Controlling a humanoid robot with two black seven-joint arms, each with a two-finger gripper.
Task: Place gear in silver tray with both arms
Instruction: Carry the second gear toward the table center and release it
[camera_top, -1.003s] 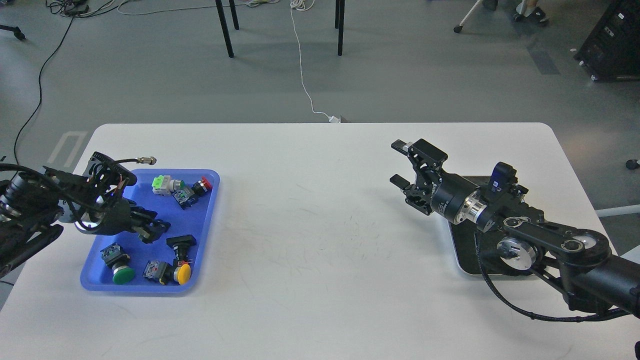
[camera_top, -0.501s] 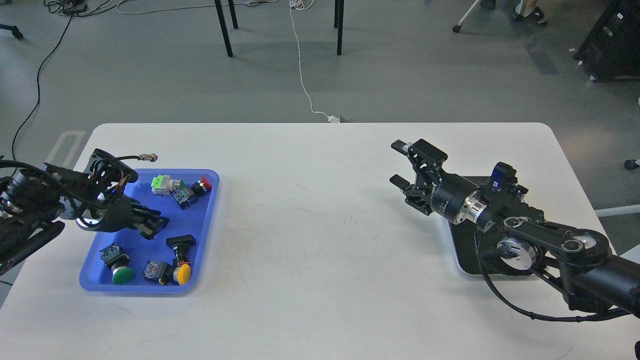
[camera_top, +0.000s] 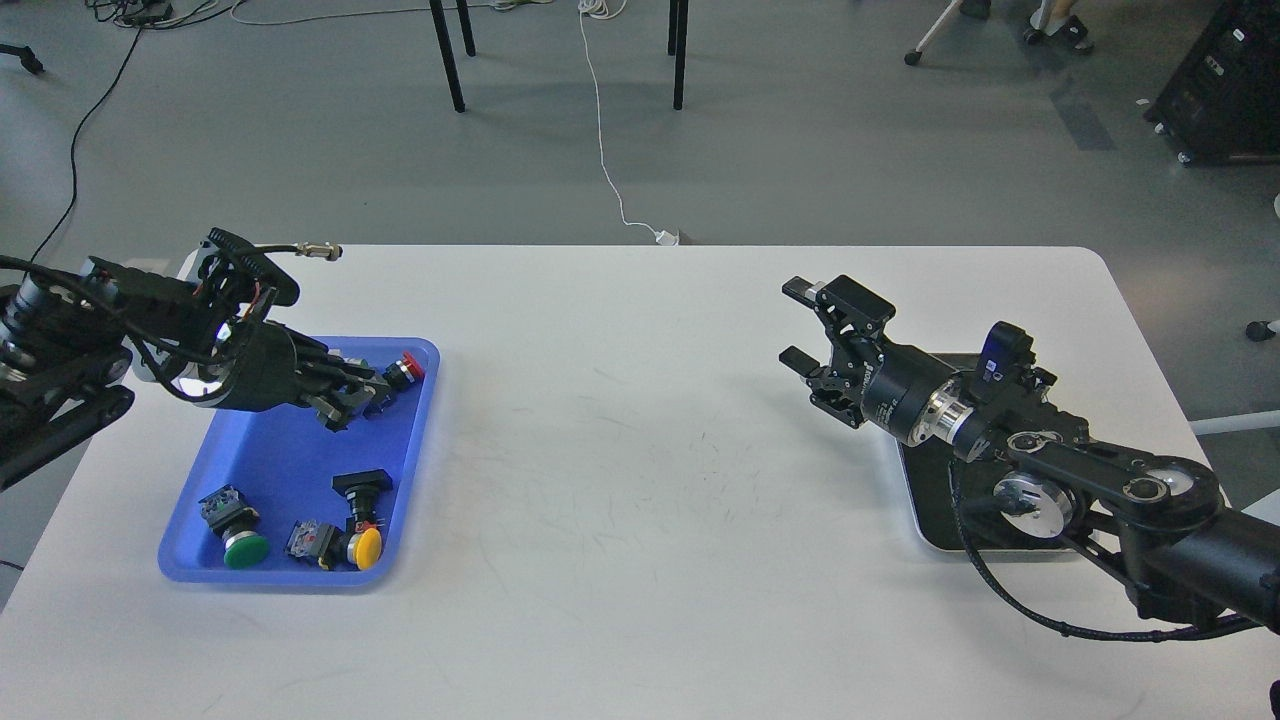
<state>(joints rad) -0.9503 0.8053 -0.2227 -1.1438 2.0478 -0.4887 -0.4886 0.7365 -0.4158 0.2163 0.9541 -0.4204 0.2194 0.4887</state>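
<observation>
The gear is several push-button parts in a blue plastic tray (camera_top: 265, 460) at the left: a red-capped one (camera_top: 406, 369), a green-capped one (camera_top: 244, 547), a yellow-capped one (camera_top: 366, 545) and a black one (camera_top: 362, 484). My left gripper (camera_top: 345, 400) is rising over the tray's far end, near the red-capped part, and its dark fingers hide the parts under it. The silver tray (camera_top: 935, 540) lies at the right, mostly hidden under my right arm. My right gripper (camera_top: 797, 325) is open and empty above the table, left of the silver tray.
The white table (camera_top: 640, 450) runs between the two trays. A loose cable with a metal plug (camera_top: 322, 250) sticks out from my left wrist. Chair legs and cables are on the floor beyond the table's far edge.
My left gripper has moved up and to the right, from the middle of the blue tray to its far end, covering the green and white part. My right arm has not moved.
</observation>
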